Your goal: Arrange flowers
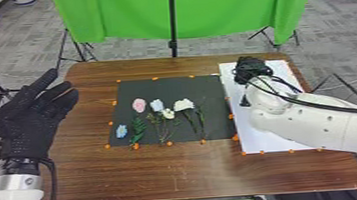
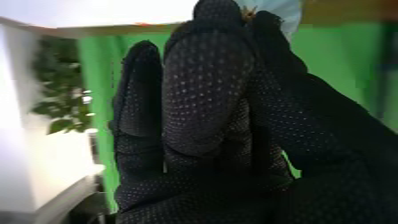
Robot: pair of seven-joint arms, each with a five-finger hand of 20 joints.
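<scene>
On the blk mat (image 1: 172,134), in its middle & L part, lie the task's flowers: pink bloom (image 1: 140,105), wht bloom (image 1: 183,104), cream bloom (image 1: 168,114) & small blue bloom (image 1: 122,131), w/ green sprig (image 1: 138,129) beside the blue. Orange markers (image 1: 136,146) dot the mat's edges. R of mat, over wht board (image 1: 259,140), R hand (image 1: 251,69) has fingers curled, thumb & fingertip pinching pale blue petals (image 2: 282,11). R arm (image 1: 305,123) + blk cables (image 1: 289,99) block part of board. L of mat: L hand (image 1: 27,120), fingers relaxed, apart from flowers. Beyond mat, past table (image 1: 162,176): grn cloth (image 1: 117,19), blk stand (image 1: 172,20).
</scene>
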